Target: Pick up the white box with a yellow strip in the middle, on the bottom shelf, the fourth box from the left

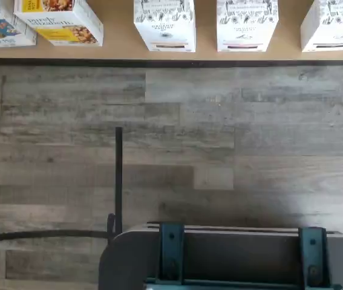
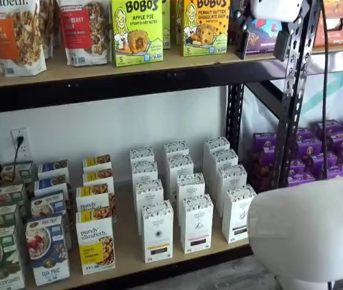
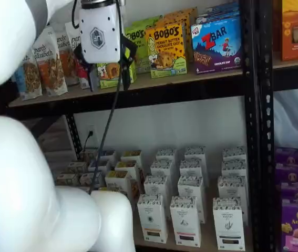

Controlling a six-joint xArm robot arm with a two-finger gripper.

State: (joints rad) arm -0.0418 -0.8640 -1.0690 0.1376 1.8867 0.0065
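The pick has not yet started, judging by how things lie. The tool point(image 3: 102, 50) hangs high, level with the upper shelf of snack bars and well above the goods it must reach. Its white body is clear in both shelf views, and its fingers are spread apart. The white box point(image 2: 157, 231) with the yellow-gold strip stands upright at the front edge of the bottom shelf's surface point(image 2: 129, 264), heading a row of like cartons behind it. On one side stands the purely elizabeth box point(image 2: 95, 241), near but apart. On the other stands a white carton with a pinkish strip point(image 2: 196, 223), also with a clear gap. The wrist view looks down on the grey plank floor point(image 1: 177, 139), with the same white box point(image 1: 165, 24) at the shelf edge and the dark mount with teal brackets point(image 1: 231, 257) in frame. The next move probably calls for a long descent to the bottom shelf. The fingers would then need squaring to the narrow carton and keeping wide enough to pass either side of it without nudging the neighbours.
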